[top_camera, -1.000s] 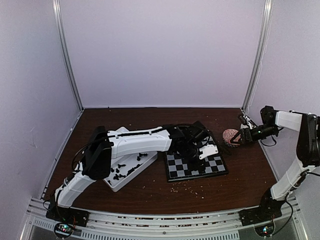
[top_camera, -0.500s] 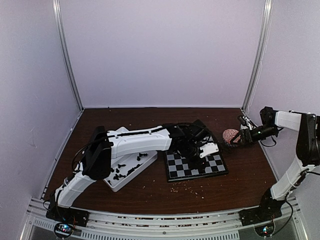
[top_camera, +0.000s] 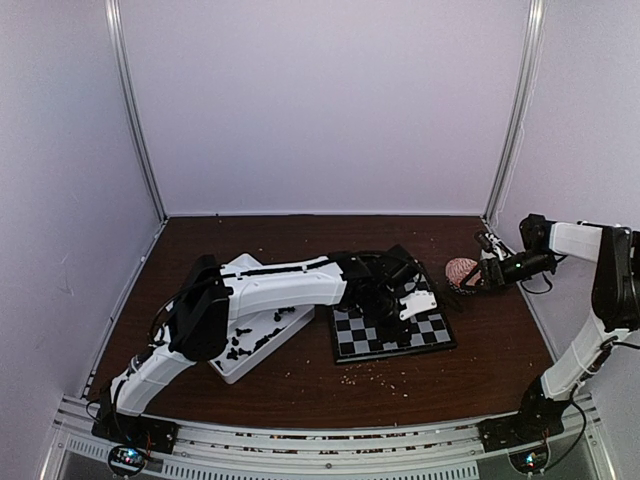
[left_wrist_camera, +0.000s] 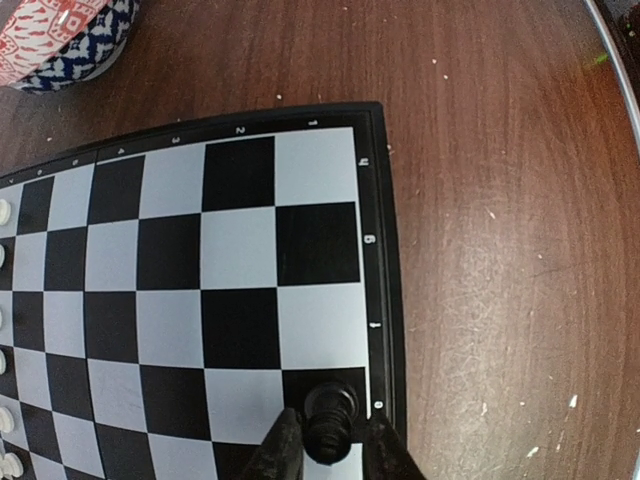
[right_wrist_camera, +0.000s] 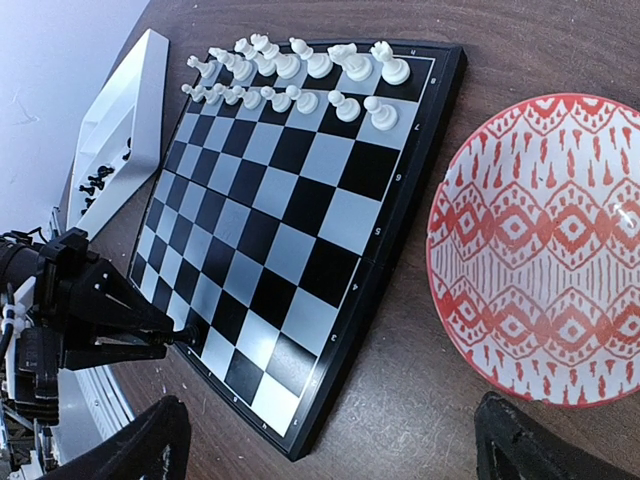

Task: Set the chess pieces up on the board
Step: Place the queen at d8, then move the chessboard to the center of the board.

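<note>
The board (top_camera: 400,335) lies right of centre; it also shows in the left wrist view (left_wrist_camera: 240,250) and the right wrist view (right_wrist_camera: 290,190). My left gripper (left_wrist_camera: 330,455) is shut on a black chess piece (left_wrist_camera: 328,425), which stands on a black square in the board's edge column near its middle. From the top view the left gripper (top_camera: 395,305) is over the board. The same piece (right_wrist_camera: 191,335) shows at the near edge in the right wrist view. My right gripper (right_wrist_camera: 340,450) is open and empty, over the table just right of the bowl. Several black pieces (top_camera: 250,340) lie in the tray.
A white two-compartment tray (top_camera: 240,370) sits left of the board. A red-patterned bowl (right_wrist_camera: 540,250) stands just right of the board. White pieces (right_wrist_camera: 300,75) fill two rows at one end of the board. Small crumbs dot the table in front.
My left gripper has shifted slightly over the board with the black piece in it. My right gripper has drawn back a little from the bowl.
</note>
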You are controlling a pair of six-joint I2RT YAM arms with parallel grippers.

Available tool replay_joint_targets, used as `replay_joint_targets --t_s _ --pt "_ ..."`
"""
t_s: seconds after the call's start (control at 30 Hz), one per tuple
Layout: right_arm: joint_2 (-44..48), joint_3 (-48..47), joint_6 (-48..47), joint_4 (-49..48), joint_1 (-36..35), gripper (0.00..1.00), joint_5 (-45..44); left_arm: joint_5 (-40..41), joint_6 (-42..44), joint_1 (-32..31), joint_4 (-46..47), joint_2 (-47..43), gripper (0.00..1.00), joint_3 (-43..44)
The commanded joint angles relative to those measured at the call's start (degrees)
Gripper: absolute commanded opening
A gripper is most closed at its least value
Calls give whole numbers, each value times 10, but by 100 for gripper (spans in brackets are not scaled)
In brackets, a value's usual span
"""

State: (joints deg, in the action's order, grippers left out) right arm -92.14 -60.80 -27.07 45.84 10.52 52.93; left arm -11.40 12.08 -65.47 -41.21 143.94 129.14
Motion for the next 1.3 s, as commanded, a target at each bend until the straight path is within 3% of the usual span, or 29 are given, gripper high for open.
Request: replay_joint_targets --t_s 0.0,0.27,0.47,0.57,0.67,0.73,1.03,1.27 --pt "-6 -13 -10 9 -1 100 12 4 0 1 6 4 27 13" --pt "4 -12 -10 10 -1 100 2 28 9 1 15 -23 42 -7" --pt "90 30 -44 -21 -34 100 -108 42 17 2 176 -241 48 -249" --pt "88 32 -73 -2 -66 92 -139 60 4 3 231 -321 49 -357" --pt "59 11 -87 22 -95 80 -174 87 -51 21 247 -353 49 -427" --pt "44 3 -89 30 -115 78 -191 109 -122 43 224 -350 49 -439" --pt "-21 -17 -60 57 -167 76 -220 -32 -368 105 193 -347 54 -483" --pt "-62 -27 -25 63 -180 70 -233 -88 -435 120 214 -305 48 -489"
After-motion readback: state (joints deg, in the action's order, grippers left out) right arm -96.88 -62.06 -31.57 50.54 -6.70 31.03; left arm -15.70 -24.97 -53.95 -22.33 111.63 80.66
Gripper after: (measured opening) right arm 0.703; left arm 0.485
